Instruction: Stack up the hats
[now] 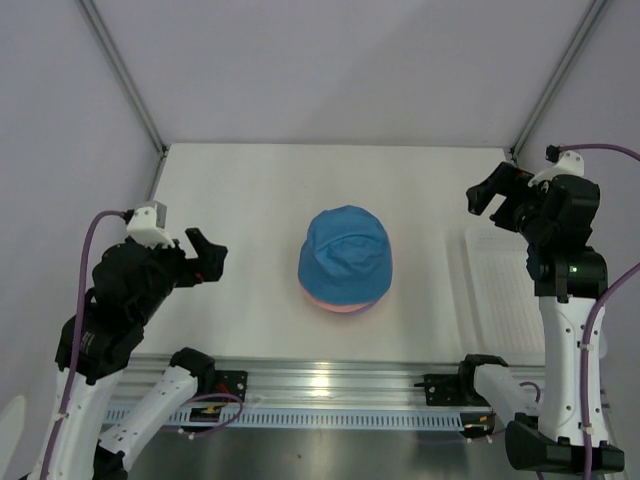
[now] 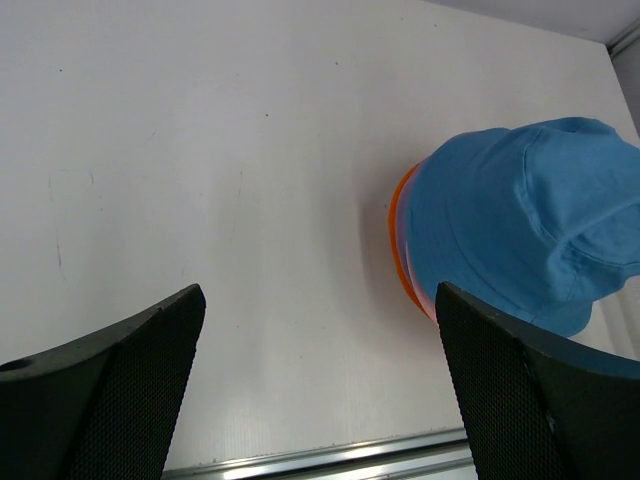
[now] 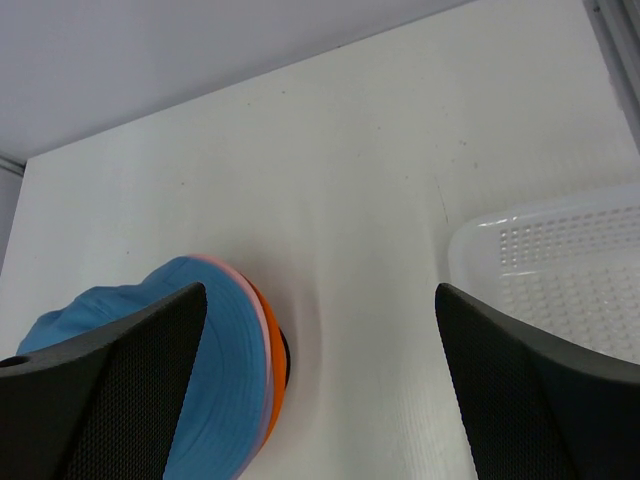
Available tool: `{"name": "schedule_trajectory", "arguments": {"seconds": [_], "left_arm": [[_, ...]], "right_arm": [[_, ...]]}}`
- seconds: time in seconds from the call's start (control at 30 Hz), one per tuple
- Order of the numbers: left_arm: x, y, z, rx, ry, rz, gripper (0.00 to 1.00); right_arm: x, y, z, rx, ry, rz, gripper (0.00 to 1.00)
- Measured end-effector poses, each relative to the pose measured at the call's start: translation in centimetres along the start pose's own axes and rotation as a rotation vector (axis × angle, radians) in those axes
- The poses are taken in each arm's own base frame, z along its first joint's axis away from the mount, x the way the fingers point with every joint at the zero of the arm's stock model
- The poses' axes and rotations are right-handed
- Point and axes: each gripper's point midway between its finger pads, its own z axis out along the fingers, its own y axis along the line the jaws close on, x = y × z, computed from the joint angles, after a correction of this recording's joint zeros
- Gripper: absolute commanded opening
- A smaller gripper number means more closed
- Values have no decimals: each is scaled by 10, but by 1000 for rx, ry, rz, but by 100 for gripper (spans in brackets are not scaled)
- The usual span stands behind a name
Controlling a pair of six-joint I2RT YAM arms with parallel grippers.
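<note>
The hats sit in one pile at the middle of the table, the blue hat (image 1: pixel 345 255) on top and a pink brim (image 1: pixel 338 308) showing under it. In the left wrist view the blue hat (image 2: pixel 520 220) covers an orange brim (image 2: pixel 398 240). From the right wrist, the blue hat (image 3: pixel 215 370) lies over a pink edge (image 3: pixel 262 330) and an orange brim (image 3: pixel 277 385). My left gripper (image 1: pixel 212 256) hovers open left of the pile, and its wrist view (image 2: pixel 320 300) shows nothing between the fingers. My right gripper (image 1: pixel 490 200) is raised at the right, open (image 3: pixel 320 295) and holding nothing.
A white slotted basket (image 1: pixel 500 280) lies at the right edge of the table, under the right arm, and shows in the right wrist view too (image 3: pixel 560 260). A metal rail (image 1: pixel 330 385) runs along the near edge. A dark sliver (image 3: pixel 287 360) shows beneath the orange brim.
</note>
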Motion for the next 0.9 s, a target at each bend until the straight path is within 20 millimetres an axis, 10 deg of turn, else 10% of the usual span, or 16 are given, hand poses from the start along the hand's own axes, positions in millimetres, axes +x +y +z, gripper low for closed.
{"name": "schedule_trajectory", "arguments": {"seconds": [0.9], "left_arm": [[-11,6,16,-75,-21,-36,100]], "right_arm": [[34,-14,24,25,92,13,100]]}}
